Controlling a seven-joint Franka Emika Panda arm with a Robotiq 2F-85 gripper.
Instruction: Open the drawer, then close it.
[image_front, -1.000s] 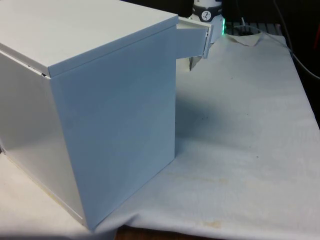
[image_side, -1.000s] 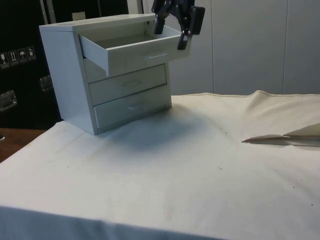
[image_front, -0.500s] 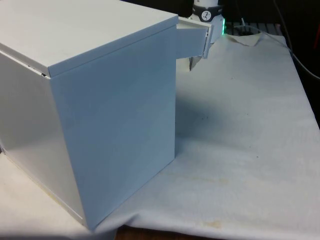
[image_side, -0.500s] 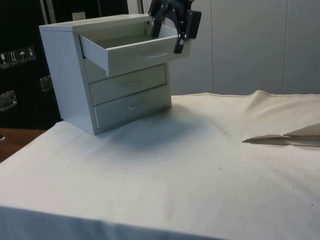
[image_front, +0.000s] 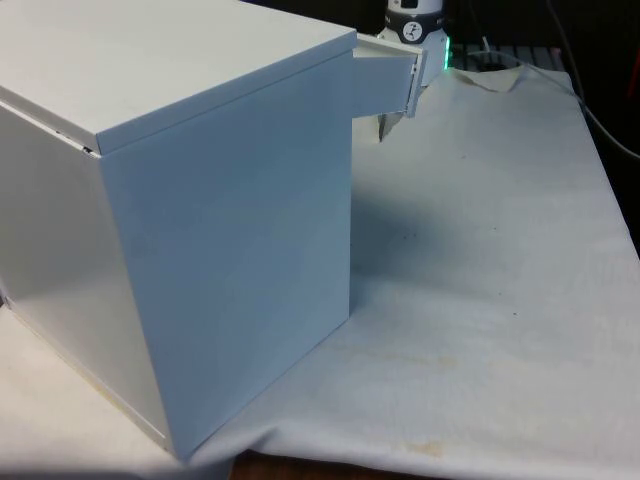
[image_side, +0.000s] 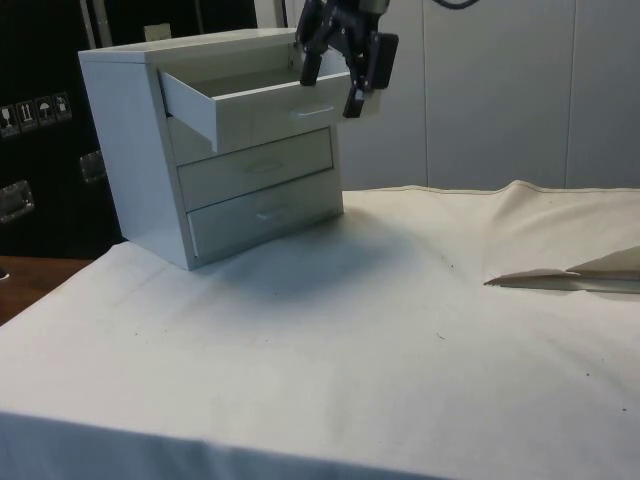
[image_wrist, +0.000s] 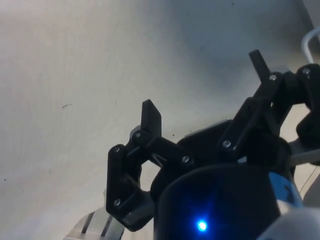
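One top drawer (image_side: 262, 104) out, tool (image_side: 333, 88) open above.

Your gripper (image_side: 335, 82) hangs high in the side view, tilted rather than plumb, with its 2 black fingers (image_side: 355, 101) pointing down and a little toward the near side. The jaws stand apart and hold nothing; you can see clear space between them. In the wrist view the gripper (image_wrist: 205, 85) shows both linkages splayed outward, each fingertip (image_wrist: 151, 116) angled away from the other, with no contact on either pad. The black wrist body sits just above the fingers in the side view and leans toward that view's right. In the front view no fingertip of your gripper shows.
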